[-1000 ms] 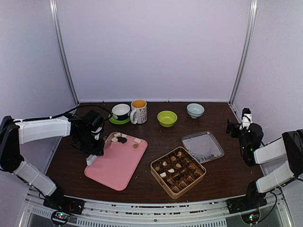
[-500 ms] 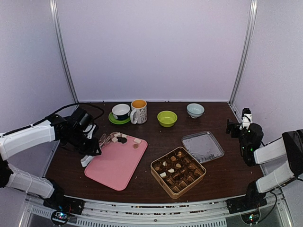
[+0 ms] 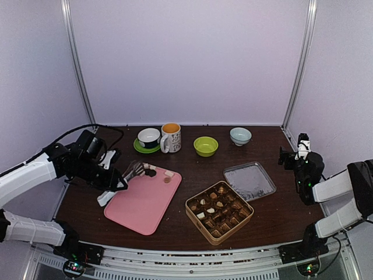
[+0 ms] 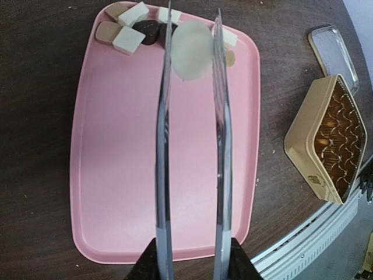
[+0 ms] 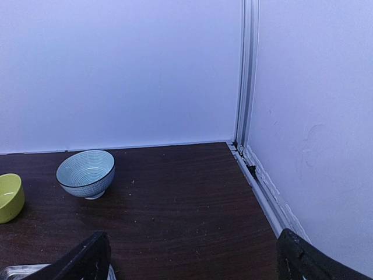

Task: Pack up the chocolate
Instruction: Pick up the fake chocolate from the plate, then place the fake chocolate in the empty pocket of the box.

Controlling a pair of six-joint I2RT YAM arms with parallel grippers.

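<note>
— What is the left side holding?

— My left gripper [image 4: 193, 265] is clamped narrow on the handle end of the metal tongs [image 4: 163, 175]. On its wrist view the two blades run straight up the middle of the frame. At top centre a round cream-white chocolate [image 4: 191, 49] sits pinched between their tips. I can't tell whether it is clear of the pink tray [image 4: 116, 175] or resting on it.

— And the rest of the chocolate?

— A cluster of loose pieces [image 4: 129, 39] lies at the tray's far end, in the upper left of the wrist frame. There are cream squares, a tan one and a dark one, all touching. A couple more lie just right of the tong tips. In the overhead view the tray sits left of centre on the worktop [image 3: 192, 169]. The open gold tin [image 3: 242, 224] is just beside it at lower centre, with packed pieces [image 3: 211, 210], brown and white, in its compartments. A silver lid [image 3: 249, 180] lies near the tin, up and to the right.

— Right side?

— My right gripper [image 5: 192, 239] stands wide with nothing between the fingers. It is at the right edge of the overhead frame, well apart from the tin. Its camera faces the back corner, with a blue bowl [image 5: 86, 173] at left. A white cup [image 3: 149, 137], a mug [image 3: 171, 138] and a green bowl [image 3: 206, 146] line the back.
</note>
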